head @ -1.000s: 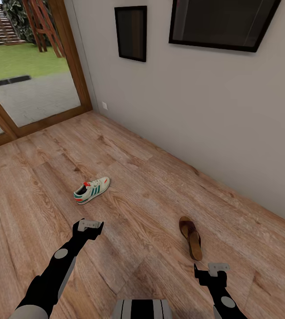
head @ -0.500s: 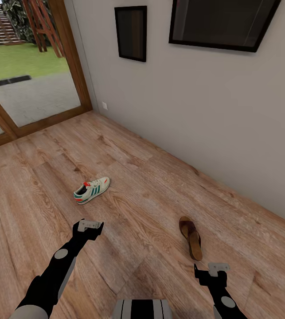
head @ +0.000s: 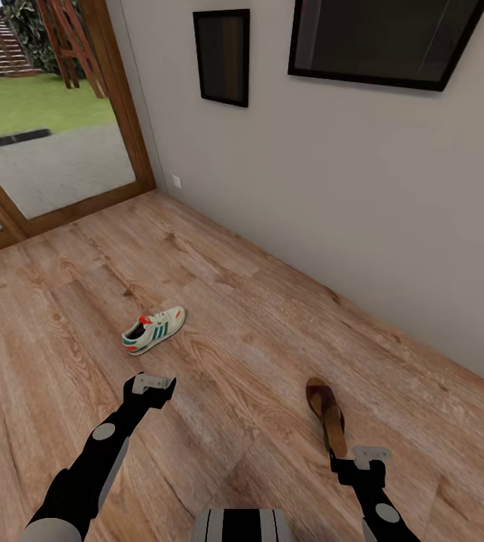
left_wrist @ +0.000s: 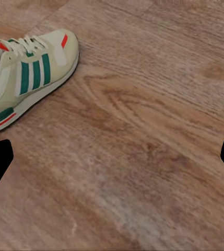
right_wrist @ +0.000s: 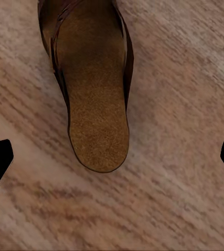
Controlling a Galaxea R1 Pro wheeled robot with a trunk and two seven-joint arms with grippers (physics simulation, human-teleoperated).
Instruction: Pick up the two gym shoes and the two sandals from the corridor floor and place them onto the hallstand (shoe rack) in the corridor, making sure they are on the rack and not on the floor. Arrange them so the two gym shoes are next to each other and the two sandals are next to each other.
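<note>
One gym shoe [head: 154, 329] on corridor floor [head: 257, 316], ahead of left gripper [head: 153, 384]; same shoe [left_wrist: 27, 76] seen from left wrist. One sandal [head: 327, 416] just ahead of right gripper [head: 370, 455], heel toward it; same sandal [right_wrist: 91, 78] seen from right wrist. Two grippers. Two dark framed pictures [head: 223, 55] on wall. One glass door [head: 46, 113].

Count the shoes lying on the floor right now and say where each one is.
2. A gym shoe lies on the floor ahead of the left gripper; a sandal lies just ahead of the right gripper. Their mates may be out of frame.
</note>
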